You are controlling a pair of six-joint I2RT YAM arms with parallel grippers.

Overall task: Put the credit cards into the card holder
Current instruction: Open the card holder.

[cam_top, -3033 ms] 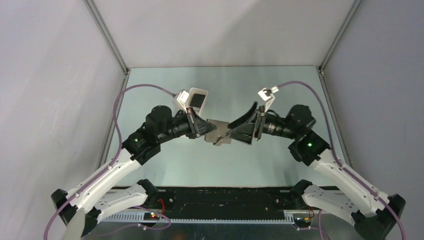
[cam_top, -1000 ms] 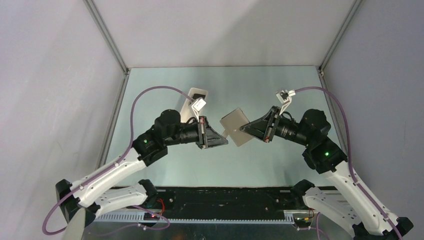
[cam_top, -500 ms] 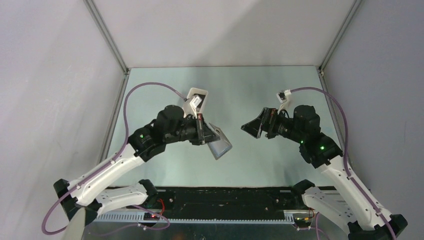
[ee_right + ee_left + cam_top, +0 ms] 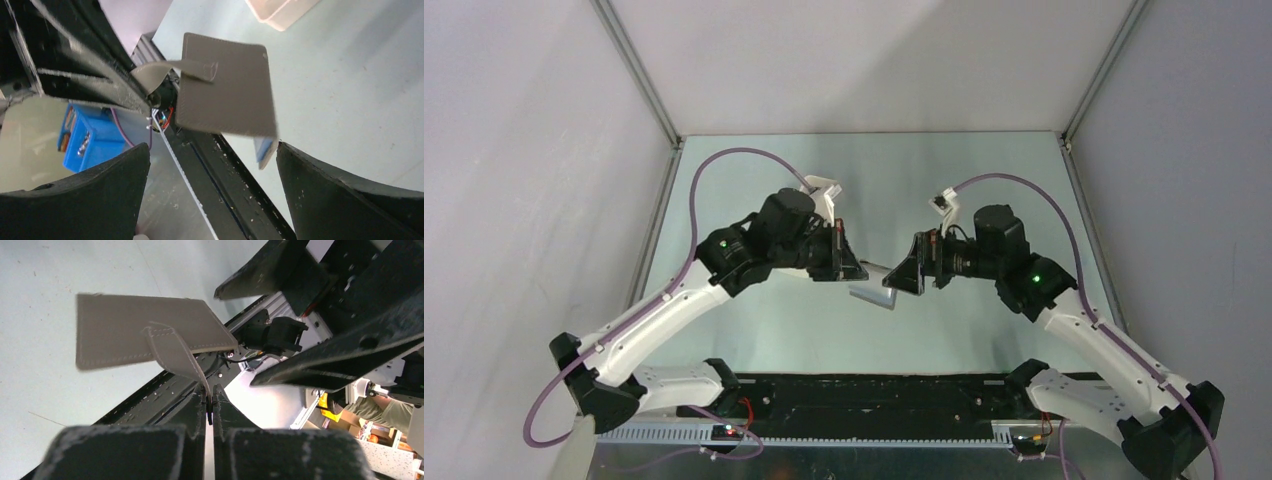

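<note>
Left wrist view shows the left claw [image 4: 210, 396] pinched together on the closing tab [image 4: 172, 352] of the card holder [image 4: 130, 330]. The folded grey wallet sticks out from that strap toward the upper left of the frame, apparently lifted off the table [image 4: 45, 405]. Holding only the tab looks deliberate. It leaves both faces and the edges of the wallet free for the other arm.

From the right wrist camera, the right claw [image 4: 212, 150] stands wide apart and grips nothing, one finger at the lower left and one at the lower right of the frame. The wallet hangs just above the gap between them. A sliver of light blue lining [image 4: 263, 150] peeks out at its lower right corner, so the fold seems slightly parted there. A pale tray [image 4: 280, 10] lies on the table at the top edge.

In the top external view the wallet sits mid-frame between the two claw tips. My reading is that the right claw is lining up to take a flap and spread the holder. No credit cards show in any view.
</note>
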